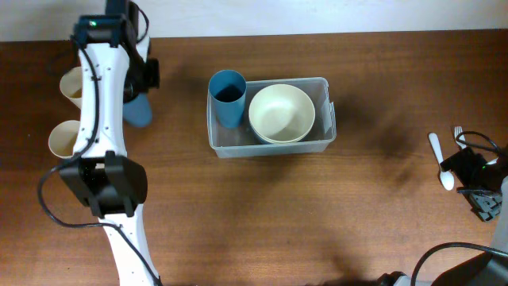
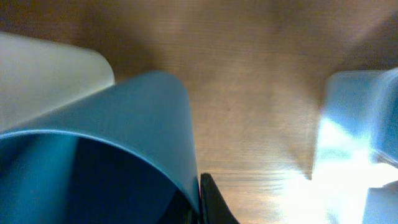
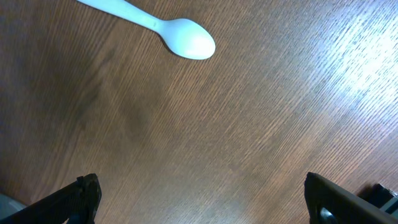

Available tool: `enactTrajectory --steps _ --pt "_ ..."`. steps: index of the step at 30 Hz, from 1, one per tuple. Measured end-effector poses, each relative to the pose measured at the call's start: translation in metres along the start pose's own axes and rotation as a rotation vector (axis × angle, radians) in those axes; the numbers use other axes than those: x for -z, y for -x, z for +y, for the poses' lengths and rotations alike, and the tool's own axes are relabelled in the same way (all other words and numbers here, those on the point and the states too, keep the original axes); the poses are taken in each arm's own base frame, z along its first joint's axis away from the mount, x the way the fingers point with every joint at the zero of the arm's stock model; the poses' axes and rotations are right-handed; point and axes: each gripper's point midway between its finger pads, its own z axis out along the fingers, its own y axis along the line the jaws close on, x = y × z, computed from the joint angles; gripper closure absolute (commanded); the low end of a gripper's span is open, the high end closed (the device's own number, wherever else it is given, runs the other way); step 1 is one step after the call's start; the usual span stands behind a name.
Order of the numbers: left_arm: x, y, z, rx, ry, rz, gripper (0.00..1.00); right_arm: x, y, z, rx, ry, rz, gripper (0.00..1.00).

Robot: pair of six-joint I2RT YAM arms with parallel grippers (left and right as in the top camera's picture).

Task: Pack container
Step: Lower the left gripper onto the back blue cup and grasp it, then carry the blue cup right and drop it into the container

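Overhead first. The container [image 1: 238, 146] sits mid-table. A packed blue cup [image 1: 228, 97] stands in its left end and a cream bowl [image 1: 282, 113] sits just beside that. My left gripper [image 1: 140, 81] is far to the left, at a loose blue cup [image 1: 140, 114], and two cream cups [image 1: 70, 84] stand just beyond it. The right arm waits at the table's right edge, near a white spoon [image 1: 439, 159] and a fork [image 1: 459, 133]. I judge the step in hand to be picking up the loose blue cup for packing.

On the left wrist camera, that cup fills the lower left. One dark fingertip [image 2: 214, 202] is right against its outer wall, a contact the overhead view hides under the arm. The grip is closed. The container is a pale blur at the right.

On the right wrist camera, the right gripper [image 3: 205, 202] has its fingers spread wide over bare wood, holding nothing. The spoon lies ahead of it.

Next I would lift clear of the cream cups and carry the cup right. Free floor in the container looks scarce, so the cup probably has to nest in something.
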Motion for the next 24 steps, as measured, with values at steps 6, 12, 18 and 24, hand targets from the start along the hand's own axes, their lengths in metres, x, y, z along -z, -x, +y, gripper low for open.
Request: enactTrajectory --steps 6,12,18,24 --pt "0.078 0.02 -0.027 -0.037 -0.063 -0.206 0.99 0.0 0.0 0.0 0.001 0.0 0.001 0.01" --pt "0.134 0.016 -0.077 -0.133 -0.135 -0.345 0.98 0.0 0.0 0.0 0.0 0.0 0.0 0.01" --pt "0.175 -0.003 -0.122 -0.236 -0.176 -0.421 0.98 0.0 0.0 0.0 0.0 0.0 0.001 0.0" --pt "0.196 -0.016 -0.144 -0.287 -0.199 -0.463 0.98 0.0 0.0 0.0 0.0 0.0 0.0 0.01"
